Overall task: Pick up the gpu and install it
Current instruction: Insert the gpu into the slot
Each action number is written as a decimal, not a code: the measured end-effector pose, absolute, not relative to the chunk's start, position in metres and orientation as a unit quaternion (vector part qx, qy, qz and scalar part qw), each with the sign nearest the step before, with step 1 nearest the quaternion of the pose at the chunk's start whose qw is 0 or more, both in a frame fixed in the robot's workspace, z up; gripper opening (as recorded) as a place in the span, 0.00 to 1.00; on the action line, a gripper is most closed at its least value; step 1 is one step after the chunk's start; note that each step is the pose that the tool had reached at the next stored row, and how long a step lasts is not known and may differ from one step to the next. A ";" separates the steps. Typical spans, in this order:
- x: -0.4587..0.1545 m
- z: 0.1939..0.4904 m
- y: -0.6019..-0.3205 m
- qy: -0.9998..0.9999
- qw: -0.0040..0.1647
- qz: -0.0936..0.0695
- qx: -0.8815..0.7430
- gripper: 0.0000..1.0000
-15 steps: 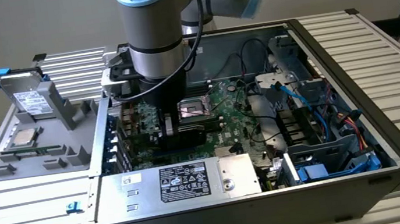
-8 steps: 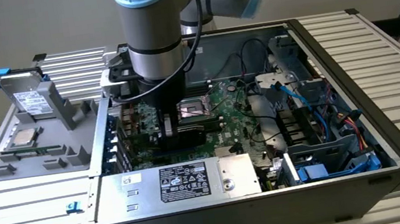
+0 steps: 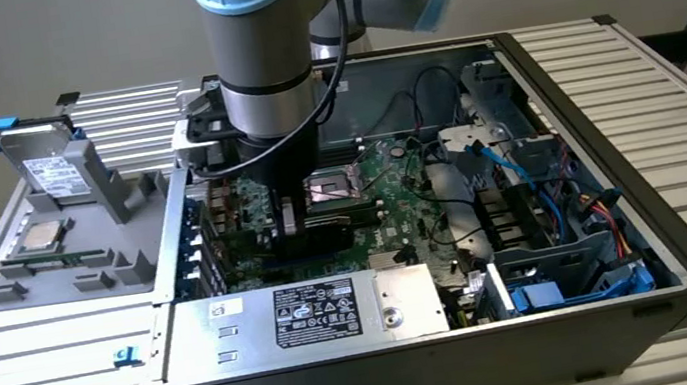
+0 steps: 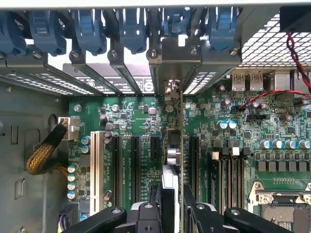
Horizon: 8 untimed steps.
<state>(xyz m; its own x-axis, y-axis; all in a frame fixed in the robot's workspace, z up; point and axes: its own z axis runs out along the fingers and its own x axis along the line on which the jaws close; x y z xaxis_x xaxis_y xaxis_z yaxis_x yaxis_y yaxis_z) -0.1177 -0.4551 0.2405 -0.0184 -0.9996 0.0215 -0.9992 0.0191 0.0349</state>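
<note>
The gpu (image 4: 173,150) shows edge-on in the wrist view as a thin upright green card. Its silver end bracket (image 4: 169,92) sits against the case's rear slot openings. My gripper (image 4: 174,206) is shut on it, with one black finger (image 4: 156,204) on each side of the card. The card stands over a black expansion slot on the green motherboard (image 4: 131,116), and I cannot tell whether its edge is seated. In the exterior view my gripper (image 3: 292,228) reaches down into the open computer case (image 3: 588,108), with the dark card (image 3: 310,245) below it beside the CPU socket (image 3: 330,190).
Blue retention clips (image 4: 131,29) line the rear slots. A yellow braided cable (image 4: 46,150) lies beside the slots. The power supply (image 3: 320,312) and blue cables (image 3: 564,222) crowd the case. Outside it, a grey fixture (image 3: 73,281) holds a drive box (image 3: 50,168), a CPU (image 3: 43,235) and a memory stick (image 3: 50,262).
</note>
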 end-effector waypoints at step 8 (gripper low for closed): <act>-0.118 0.240 -0.456 -0.714 0.019 -0.006 0.700 0.28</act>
